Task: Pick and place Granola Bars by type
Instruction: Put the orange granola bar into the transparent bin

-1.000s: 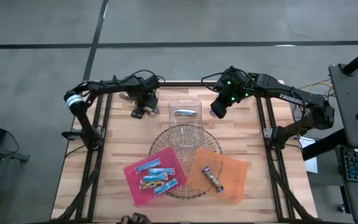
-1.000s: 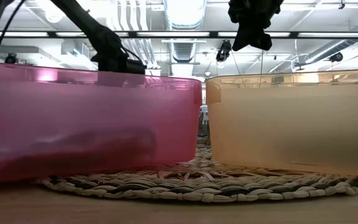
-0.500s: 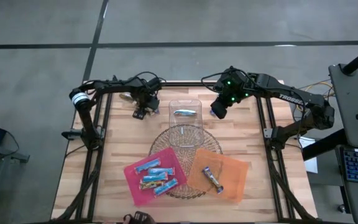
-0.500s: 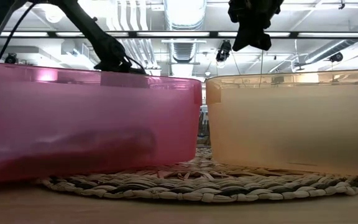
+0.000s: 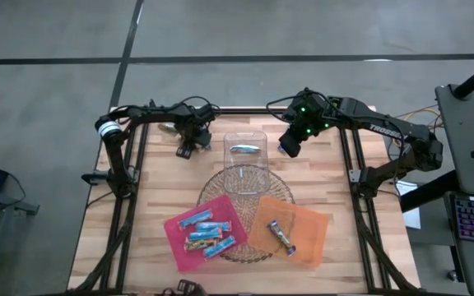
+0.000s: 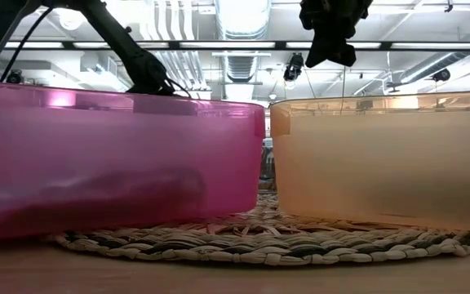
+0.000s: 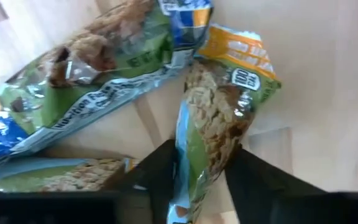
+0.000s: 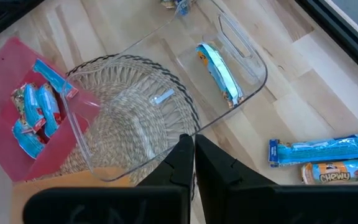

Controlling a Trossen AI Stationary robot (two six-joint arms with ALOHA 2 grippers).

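My left gripper [image 5: 184, 148] is low at the table's far left, shut on a green-wrapped granola bar [image 7: 213, 134] that lies among other green and blue bars [image 7: 98, 62]. My right gripper [image 5: 290, 146] hangs shut and empty above the table, right of the clear box [image 5: 245, 156]. That box holds one light blue bar [image 8: 219, 74]. Several light blue bars [image 5: 206, 234] lie in the pink tray [image 5: 175, 238]. A dark purple bar [image 5: 281, 235] lies in the orange tray [image 5: 311, 234]. My left gripper pinches the green bar's near end [image 7: 197, 180] between its two fingers [image 7: 161, 168], one on each long side. The fingers lie along the bar. The bar's far end [image 7: 241, 56] reaches out ahead among the other bars; I cannot tell whether it is lifted.
A round woven mat [image 5: 241, 185] lies under the box and both trays. Two more wrapped bars [image 8: 322, 150] lie on the wood near the far right. In the low view the pink tray wall [image 6: 113, 155] and the orange tray wall [image 6: 382, 155] fill the foreground.
My left arm has come down at the table's far left, and its gripper has sunk a little behind the pink tray in the low view. My right arm has kept still.
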